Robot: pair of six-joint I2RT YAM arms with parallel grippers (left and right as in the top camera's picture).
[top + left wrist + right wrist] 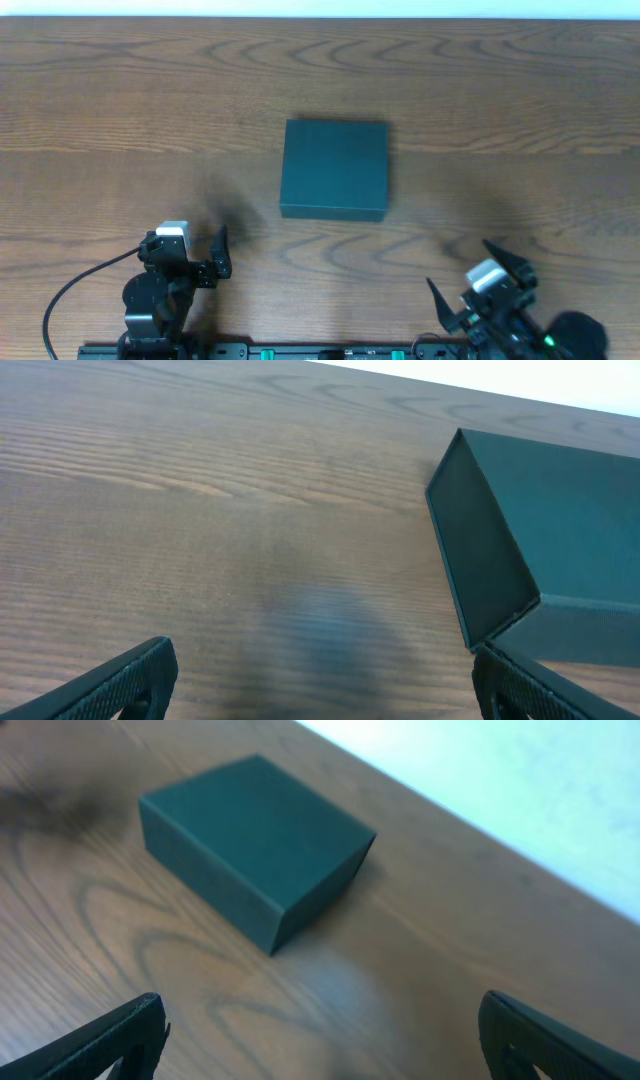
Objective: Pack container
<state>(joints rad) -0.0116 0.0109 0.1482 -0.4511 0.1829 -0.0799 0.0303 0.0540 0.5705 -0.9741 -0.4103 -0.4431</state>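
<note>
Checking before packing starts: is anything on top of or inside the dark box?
Nothing lies on top of the container; its top is bare. It is closed, so its inside is hidden.

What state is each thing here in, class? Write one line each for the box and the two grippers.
box: closed, lid down, lying flat on the table, nothing touching it.
left gripper: open, empty, apart from the box.
right gripper: open, empty, apart from the box.
</note>
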